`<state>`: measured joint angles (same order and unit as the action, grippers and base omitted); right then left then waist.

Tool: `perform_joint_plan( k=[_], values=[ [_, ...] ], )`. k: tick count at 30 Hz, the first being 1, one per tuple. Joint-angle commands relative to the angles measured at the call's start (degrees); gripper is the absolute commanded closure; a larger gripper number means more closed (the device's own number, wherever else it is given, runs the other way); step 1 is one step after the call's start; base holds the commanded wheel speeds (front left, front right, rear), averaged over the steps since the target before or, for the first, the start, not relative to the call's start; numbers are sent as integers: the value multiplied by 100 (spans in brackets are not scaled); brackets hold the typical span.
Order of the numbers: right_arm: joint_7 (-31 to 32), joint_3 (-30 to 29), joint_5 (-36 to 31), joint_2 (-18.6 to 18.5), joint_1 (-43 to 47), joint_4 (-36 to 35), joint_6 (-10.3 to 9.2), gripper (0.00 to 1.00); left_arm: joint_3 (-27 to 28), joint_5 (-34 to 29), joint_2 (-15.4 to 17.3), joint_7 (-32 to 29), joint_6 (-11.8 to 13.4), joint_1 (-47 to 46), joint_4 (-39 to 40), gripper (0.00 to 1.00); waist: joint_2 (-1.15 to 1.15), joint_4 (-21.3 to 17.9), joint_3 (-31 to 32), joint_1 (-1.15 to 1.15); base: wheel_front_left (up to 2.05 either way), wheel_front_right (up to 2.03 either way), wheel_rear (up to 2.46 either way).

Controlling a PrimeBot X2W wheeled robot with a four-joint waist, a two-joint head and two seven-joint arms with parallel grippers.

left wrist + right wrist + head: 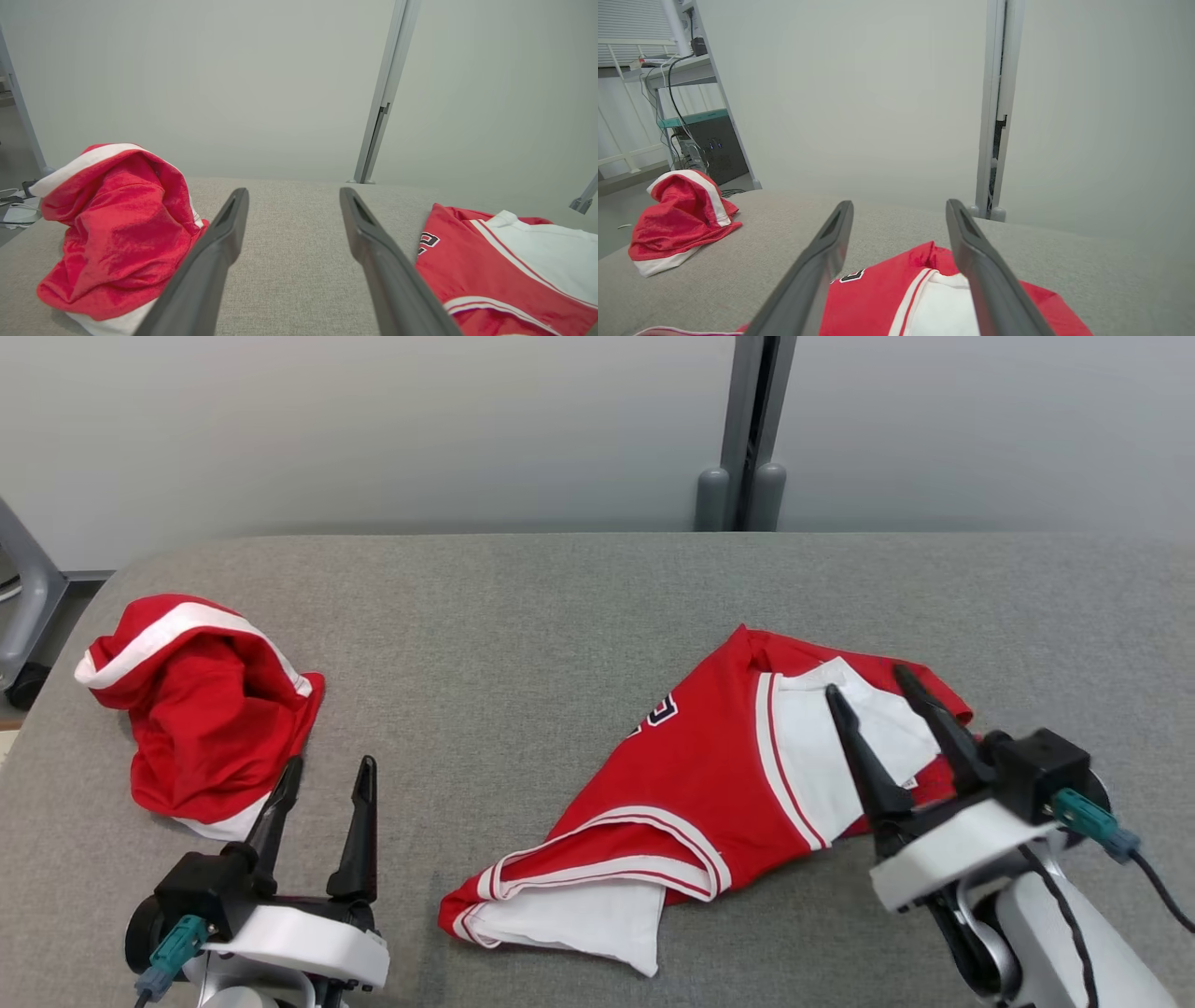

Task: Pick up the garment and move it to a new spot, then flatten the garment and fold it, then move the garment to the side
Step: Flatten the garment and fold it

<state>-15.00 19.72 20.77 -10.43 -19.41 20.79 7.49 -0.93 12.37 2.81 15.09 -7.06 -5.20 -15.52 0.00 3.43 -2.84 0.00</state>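
Garment: the red-and-white jersey (709, 775) is lying right of centre on the grey table (523, 616), rumpled and half spread.
Long axis: it is running diagonally, near-left to far-right.
Nearer arm: the right gripper (866, 681) is hanging over the jersey's far-right white panel, fingers spread wide, holding nothing.
Other arm: the left gripper (331, 762) is gaping wide beside a crumpled red garment (205, 709), well apart from the jersey.

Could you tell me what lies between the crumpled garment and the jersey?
Mostly bare table, plus the open left pincer beside the crumpled garment; the head view shows it.
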Motion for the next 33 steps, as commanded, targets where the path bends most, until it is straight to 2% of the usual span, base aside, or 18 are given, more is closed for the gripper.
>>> perform_joint_plan(
  k=[1, 6, 13, 23, 33],
  values=[
    [-26, -128, -55, -13, 169, -101, 2, 0, 36, -33, 21, 11, -30, 10, 29, 0, 0, -64, 5, 0, 0, 0, 0],
    [-27, -908, -303, 68, 928, -576, 2, 0, 146, -93, 19, 11, -38, 111, 122, 0, 0, -216, 27, 0, 0, 0, 0],
    [-27, -1527, -486, 310, 1684, -1005, 2, 0, 316, -124, 21, 11, -44, 262, 183, 0, 0, -430, 81, 0, 0, 0, 0],
    [-27, -1690, -542, 391, 1825, -931, 2, 0, 457, -174, 20, 11, -39, 332, 158, 0, 0, -469, 94, 0, 0, 0, 0],
    [-13, -1501, -546, 63, 1128, -359, 2, 0, 340, -103, 19, 10, -33, 233, 179, 0, 0, -273, 37, 0, 0, 0, 0]
  ],
)
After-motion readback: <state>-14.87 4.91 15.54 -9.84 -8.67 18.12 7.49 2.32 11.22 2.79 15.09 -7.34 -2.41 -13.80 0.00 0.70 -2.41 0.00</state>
